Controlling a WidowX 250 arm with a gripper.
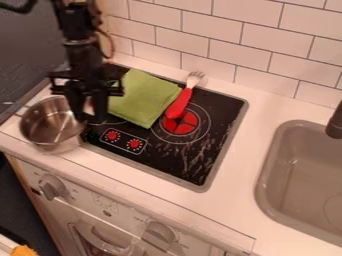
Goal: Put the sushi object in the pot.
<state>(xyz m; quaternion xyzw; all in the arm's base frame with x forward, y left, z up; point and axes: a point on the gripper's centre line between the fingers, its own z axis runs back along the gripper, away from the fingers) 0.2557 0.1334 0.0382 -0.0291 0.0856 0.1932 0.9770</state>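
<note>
My gripper (89, 116) hangs at the left of the stove, just over or beside the right rim of the metal pot (47, 120). From this angle I cannot tell how far above the rim it is. A small pale patch is visible at the gripper's lower part, and what it belongs to is unclear. The pot stands upright at the stove's left edge, with its handle toward the left, and its visible inside is bare metal.
A green cloth (141, 97) lies on the black stove (210, 135) right of the gripper. Beside it rests a red-handled fork (180, 103). The grey sink (304, 175) and dark faucet (335, 122) are at the right, and a tiled wall (207, 30) rises behind.
</note>
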